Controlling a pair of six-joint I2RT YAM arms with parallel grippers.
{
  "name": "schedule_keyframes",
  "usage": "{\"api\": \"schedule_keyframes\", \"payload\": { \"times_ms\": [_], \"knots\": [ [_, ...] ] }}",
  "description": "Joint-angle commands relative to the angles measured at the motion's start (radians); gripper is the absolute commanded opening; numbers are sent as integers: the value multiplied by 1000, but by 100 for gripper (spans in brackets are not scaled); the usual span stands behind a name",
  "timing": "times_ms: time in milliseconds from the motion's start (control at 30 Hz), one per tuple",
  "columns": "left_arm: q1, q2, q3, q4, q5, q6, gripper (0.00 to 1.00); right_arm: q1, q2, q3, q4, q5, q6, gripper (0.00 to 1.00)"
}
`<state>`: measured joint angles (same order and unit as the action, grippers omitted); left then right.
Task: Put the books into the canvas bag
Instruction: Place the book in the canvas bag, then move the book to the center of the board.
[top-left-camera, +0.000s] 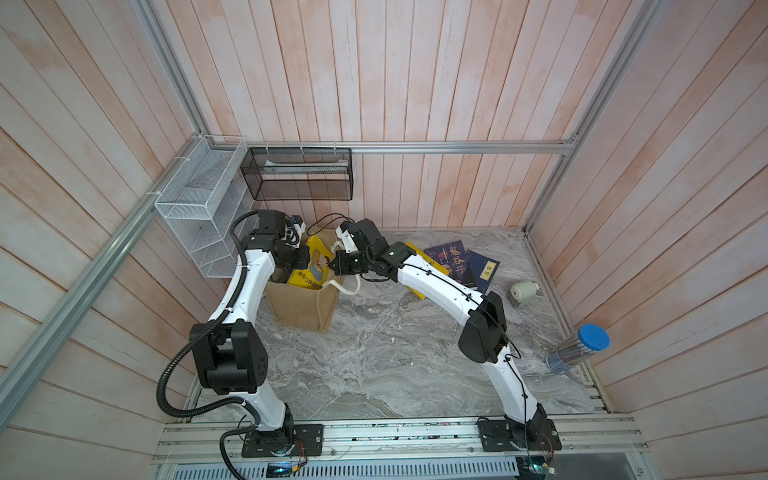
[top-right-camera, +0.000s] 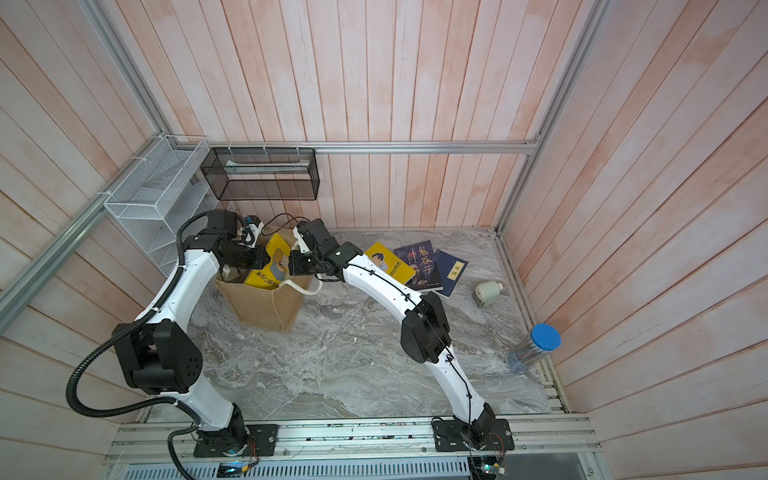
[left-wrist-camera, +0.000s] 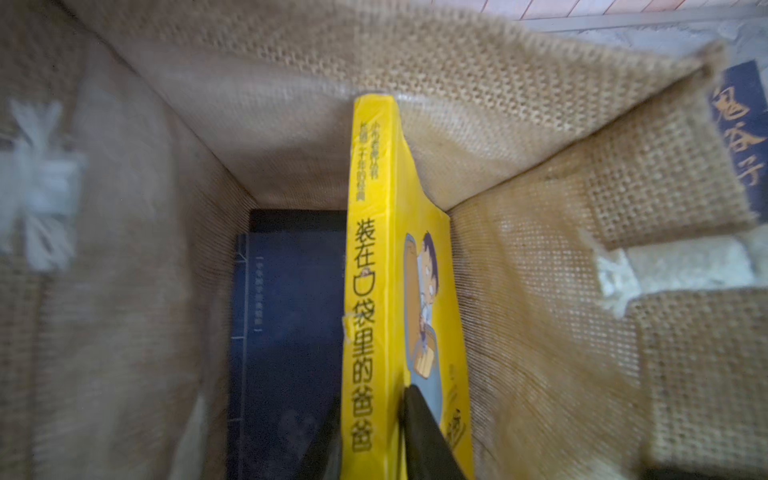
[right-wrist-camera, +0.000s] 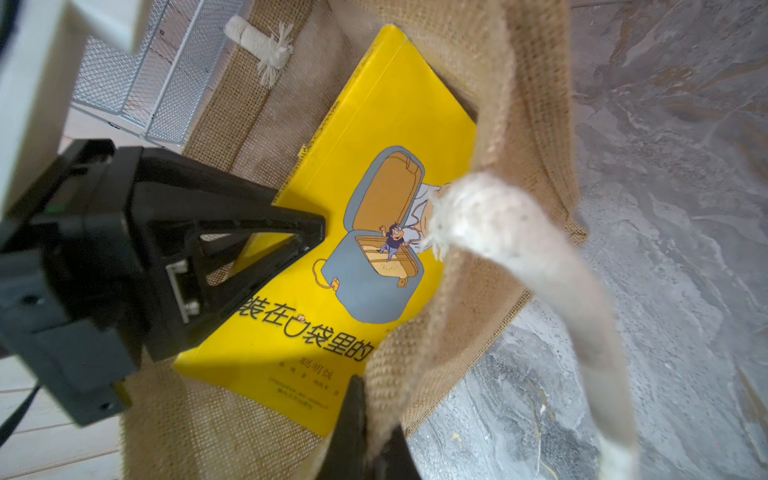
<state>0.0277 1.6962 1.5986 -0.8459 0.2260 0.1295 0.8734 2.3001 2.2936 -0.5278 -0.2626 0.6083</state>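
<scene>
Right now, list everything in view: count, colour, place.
canvas bag: one, tan with white rope handles, standing at the table's far left.
yellow book: one, cartoon cover, leaning in the bag's mouth.
navy book: at least one, dark blue, flat on the bag's bottom.
loose books: three; yellow, dark navy, navy with a yellow label; overlapping on the table, right of the bag.
wire basket: one, white, on the left wall.
mesh basket: one, black, on the back rail.
roll on holder: one, pale, right of the loose books.
tube: one, clear with a blue cap, at the table's right edge.
table: one, grey marble.
left gripper: black, fingers either side of the yellow book.
right gripper: black, shut on the bag's rim.
</scene>
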Motion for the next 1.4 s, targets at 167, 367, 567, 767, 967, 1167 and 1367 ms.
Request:
{"api": "schedule_keyframes", "payload": {
  "times_ms": [167,367,567,767,967,1167,1367],
  "knots": [
    [0,-105,0,70,-92,-3,40,-11,-22,60,33,8,-23,6],
    [0,-163,7,79,-98,-11,42,-10,-37,61,29,16,-25,9],
    [-1,-210,9,69,-35,-49,43,-10,-71,61,11,42,-46,18],
    [-29,-265,-16,100,69,-146,43,-29,-123,56,-44,94,-105,29],
    [-163,-315,-79,185,83,-269,43,-97,-241,-108,-54,128,-155,37],
    [-369,-313,-164,309,31,-375,43,-234,-463,-520,99,116,-148,43],
    [-540,-230,-258,442,-37,-476,43,-424,-596,-842,258,32,-145,54]
  ]
}}
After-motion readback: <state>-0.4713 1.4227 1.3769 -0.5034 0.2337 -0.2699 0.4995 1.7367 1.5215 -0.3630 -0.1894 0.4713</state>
